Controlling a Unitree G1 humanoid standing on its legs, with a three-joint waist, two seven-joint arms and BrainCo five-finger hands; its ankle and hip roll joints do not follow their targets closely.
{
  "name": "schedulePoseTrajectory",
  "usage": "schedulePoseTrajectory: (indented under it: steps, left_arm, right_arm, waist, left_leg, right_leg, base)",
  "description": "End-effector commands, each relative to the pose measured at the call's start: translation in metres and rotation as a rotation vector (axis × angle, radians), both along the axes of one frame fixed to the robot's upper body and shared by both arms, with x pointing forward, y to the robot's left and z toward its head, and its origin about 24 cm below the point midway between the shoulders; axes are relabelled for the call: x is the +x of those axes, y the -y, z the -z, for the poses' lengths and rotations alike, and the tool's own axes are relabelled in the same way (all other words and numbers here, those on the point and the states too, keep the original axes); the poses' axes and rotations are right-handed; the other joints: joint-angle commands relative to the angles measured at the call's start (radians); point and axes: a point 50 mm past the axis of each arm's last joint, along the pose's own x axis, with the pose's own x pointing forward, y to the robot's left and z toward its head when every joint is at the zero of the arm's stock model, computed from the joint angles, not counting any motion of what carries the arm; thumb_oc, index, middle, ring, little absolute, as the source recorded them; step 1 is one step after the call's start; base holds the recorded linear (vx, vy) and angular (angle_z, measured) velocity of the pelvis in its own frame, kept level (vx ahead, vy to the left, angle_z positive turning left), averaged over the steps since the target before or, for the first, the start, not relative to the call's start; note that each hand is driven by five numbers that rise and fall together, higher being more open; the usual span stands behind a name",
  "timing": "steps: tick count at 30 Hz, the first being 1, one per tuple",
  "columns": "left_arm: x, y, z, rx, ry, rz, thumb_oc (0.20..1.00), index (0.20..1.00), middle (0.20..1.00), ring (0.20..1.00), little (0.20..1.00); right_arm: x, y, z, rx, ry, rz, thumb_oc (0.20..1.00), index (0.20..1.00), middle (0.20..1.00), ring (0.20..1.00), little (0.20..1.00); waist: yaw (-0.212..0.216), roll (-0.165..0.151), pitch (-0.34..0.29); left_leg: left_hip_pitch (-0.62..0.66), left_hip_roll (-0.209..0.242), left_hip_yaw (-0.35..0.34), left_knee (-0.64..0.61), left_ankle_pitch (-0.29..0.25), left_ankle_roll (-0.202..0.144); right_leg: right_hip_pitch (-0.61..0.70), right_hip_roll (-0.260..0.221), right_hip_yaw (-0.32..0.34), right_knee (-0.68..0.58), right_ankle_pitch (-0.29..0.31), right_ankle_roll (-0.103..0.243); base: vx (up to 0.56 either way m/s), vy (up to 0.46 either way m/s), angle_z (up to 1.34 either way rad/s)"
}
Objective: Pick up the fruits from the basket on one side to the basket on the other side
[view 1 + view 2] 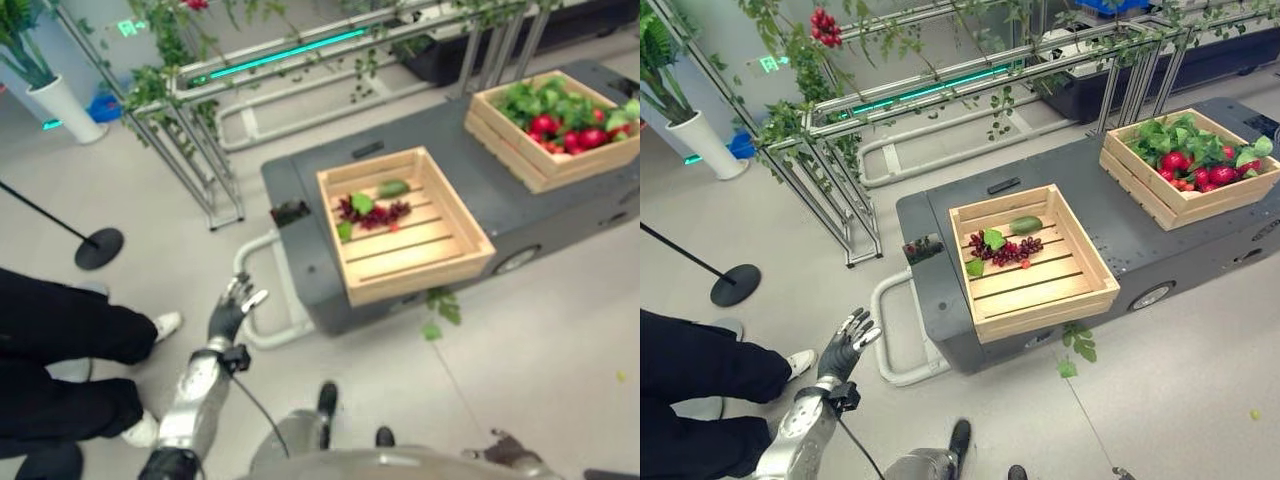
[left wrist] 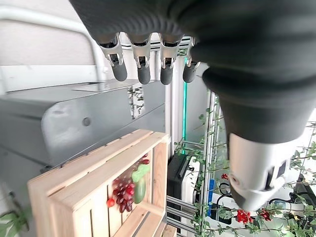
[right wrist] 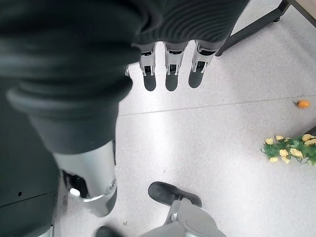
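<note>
Approaching: the robot stands short of the grey cart [image 1: 1110, 240], and no fruit is in either hand — by my reading the first pick has not begun.
Near basket: a wooden crate [image 1: 1032, 262] on the cart's near end, holding a bunch of dark red grapes [image 1: 1002, 250] with green leaves and a green oval fruit [image 1: 1026, 225] just beside them; much of its slatted floor is bare.
Far basket: a second crate [image 1: 1185, 165] on the cart's far end to the robot's right, well apart from the first and heaped with red fruits [image 1: 1200, 168] among green leaves.
Left hand: the left hand [image 1: 845, 345] is raised in front of the cart's white handle rail [image 1: 888, 330], fingers straight and spread, holding nothing; its wrist view looks past the fingertips at the near crate's corner.
Right hand: the right hand [image 3: 170, 61] hangs low over the floor, fingers straight and empty.
Bystander: a person in dark trousers and white shoes [image 1: 795, 362] stands at the robot's left.
Next move: likely closing the gap to the cart, then reaching a hand over a crate rim to a fruit — which basket is the source I cannot tell, though the fuller far one seems likelier.
</note>
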Motion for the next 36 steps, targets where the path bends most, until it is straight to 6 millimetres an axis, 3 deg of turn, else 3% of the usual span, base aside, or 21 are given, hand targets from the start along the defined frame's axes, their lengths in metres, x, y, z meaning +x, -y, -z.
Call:
schedulePoseTrajectory:
  steps: [1, 3, 6, 8, 9, 12, 18, 22, 30, 36]
  left_arm:
    - [0.011, -0.016, -0.034, 0.132, 0.136, -0.006, 1.0, 1.0, 1.0, 1.0, 1.0]
    - [0.014, -0.021, -0.038, 0.18, 0.146, -0.011, 1.0, 1.0, 1.0, 1.0, 1.0]
    - [0.016, -0.026, -0.042, 0.195, 0.158, -0.022, 1.0, 1.0, 1.0, 1.0, 1.0]
    - [0.014, -0.027, -0.042, 0.192, 0.156, -0.03, 1.0, 1.0, 1.0, 1.0, 1.0]
    - [0.013, -0.027, -0.041, 0.198, 0.151, -0.035, 1.0, 1.0, 1.0, 1.0, 1.0]
    - [0.017, -0.028, -0.049, 0.191, 0.185, -0.048, 1.0, 1.0, 1.0, 1.0, 1.0]
    - [0.023, -0.031, -0.063, 0.195, 0.243, -0.081, 1.0, 1.0, 1.0, 1.0, 1.0]
    - [0.034, -0.026, -0.074, 0.174, 0.296, -0.099, 1.0, 1.0, 1.0, 1.0, 1.0]
    - [0.032, -0.024, -0.071, 0.157, 0.278, -0.091, 1.0, 1.0, 1.0, 1.0, 1.0]
    - [0.026, -0.022, -0.068, 0.136, 0.262, -0.07, 1.0, 1.0, 1.0, 1.0, 1.0]
  right_arm:
    - [-0.01, -0.005, 0.004, 0.005, -0.024, -0.022, 1.0, 1.0, 1.0, 1.0, 1.0]
    - [-0.005, -0.007, 0.003, 0.011, -0.011, -0.033, 1.0, 1.0, 1.0, 1.0, 1.0]
    - [-0.001, -0.008, 0.003, 0.016, -0.002, -0.044, 1.0, 1.0, 1.0, 1.0, 1.0]
    - [-0.001, -0.009, 0.003, 0.018, -0.005, -0.047, 1.0, 1.0, 1.0, 1.0, 1.0]
    - [-0.001, -0.01, 0.003, 0.018, -0.01, -0.055, 1.0, 1.0, 1.0, 1.0, 1.0]
    - [0.002, -0.02, 0.006, 0.044, -0.006, -0.073, 1.0, 1.0, 1.0, 1.0, 1.0]
    - [0.031, -0.037, 0.003, 0.084, 0.087, -0.106, 1.0, 1.0, 1.0, 1.0, 1.0]
    - [0.05, -0.046, -0.002, 0.096, 0.144, -0.132, 1.0, 1.0, 1.0, 1.0, 1.0]
    - [0.032, -0.042, 0.003, 0.09, 0.09, -0.12, 1.0, 1.0, 1.0, 1.0, 1.0]
    - [0.023, -0.03, 0.003, 0.065, 0.067, -0.08, 1.0, 1.0, 1.0, 1.0, 1.0]
  waist:
    - [0.036, -0.045, -0.02]
    - [0.056, -0.037, -0.019]
    - [0.079, -0.02, -0.034]
    - [0.084, -0.017, -0.045]
    - [0.09, -0.011, -0.058]
    - [0.093, -0.028, -0.085]
    - [0.115, -0.069, -0.1]
    - [0.117, -0.071, -0.106]
    - [0.101, -0.056, -0.106]
    - [0.101, -0.031, -0.058]
  left_leg:
    - [-0.123, -0.004, 0.051, 0.038, 0.075, 0.039]
    - [-0.145, 0.041, 0.069, -0.022, 0.134, 0.03]
    - [-0.102, 0.067, 0.086, -0.053, 0.187, 0.028]
    - [-0.074, 0.074, 0.088, -0.087, 0.181, 0.038]
    - [-0.044, 0.089, 0.061, -0.116, 0.211, 0.029]
    - [-0.009, 0.121, 0.087, -0.128, 0.223, 0.02]
    - [-0.025, 0.098, 0.143, -0.097, 0.195, 0.058]
    - [-0.065, 0.083, 0.124, -0.104, 0.211, 0.056]
    - [-0.027, 0.09, 0.109, -0.105, 0.226, 0.047]
    - [-0.01, 0.12, 0.081, -0.121, 0.277, 0.008]
  right_leg:
    - [0.024, 0.08, 0.008, 0.002, -0.089, 0.1]
    - [0.051, 0.106, 0.053, 0.002, -0.117, 0.093]
    - [0.079, 0.132, 0.095, 0.002, -0.145, 0.079]
    - [0.083, 0.135, 0.112, 0.002, -0.147, 0.079]
    - [0.092, 0.141, 0.133, 0.002, -0.165, 0.074]
    - [0.109, 0.11, 0.139, 0.002, -0.2, 0.082]
    - [0.096, 0.033, 0.155, 0.002, -0.215, 0.115]
    - [0.04, 0.031, 0.16, 0.002, -0.208, 0.117]
    - [0.084, 0.055, 0.171, 0.002, -0.209, 0.101]
    - [0.098, 0.117, 0.165, 0.002, -0.181, 0.072]
  base:
    - [0.14, -0.017, -0.56]
    - [0.16, 0.023, -0.46]
    - [0.18, 0.054, -0.46]
    - [0.14, 0.066, -0.75]
    - [0.21, 0.146, -0.82]
    - [0.22, 0.144, -0.27]
    - [0.1, 0.122, -0.13]
    - [-0.04, 0.009, -0.16]
    - [0.01, -0.02, -0.02]
    - [-0.1, -0.108, 0.0]
